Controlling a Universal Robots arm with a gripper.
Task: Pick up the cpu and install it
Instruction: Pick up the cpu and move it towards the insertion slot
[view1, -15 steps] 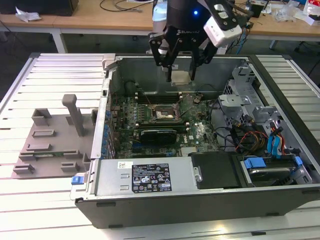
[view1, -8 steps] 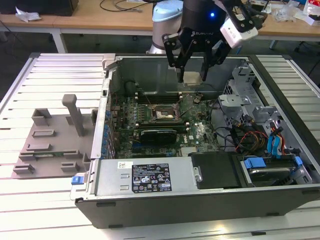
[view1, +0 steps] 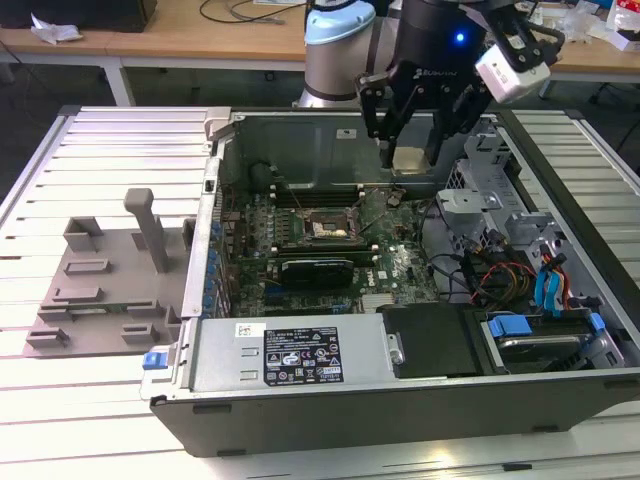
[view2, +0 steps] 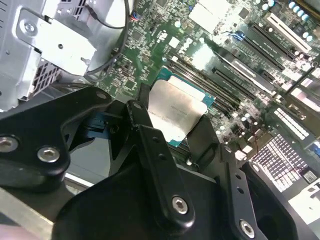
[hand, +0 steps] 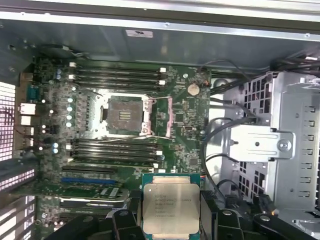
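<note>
The jaws are clenched on the cpu (view1: 411, 158), gripping two opposite edges; its silver-grey metal top shows in both wrist views (hand: 170, 207) (view2: 175, 112). It hangs in the air inside the open computer case (view1: 300, 370), clear of the motherboard (hand: 185, 130), toward the exterior view's right of the uncovered socket (view1: 325, 228).

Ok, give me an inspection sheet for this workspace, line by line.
Surface: slatted table carrying an open PC case.
Job's things: cpu held above the motherboard; socket open, no chip in it.
Clutter: grey fixture beside the case, at the exterior view's left.
Grippers: gripper shut on the cpu.
Cables: loose bundle inside the case.
Surroundings: wooden desks behind.
</note>
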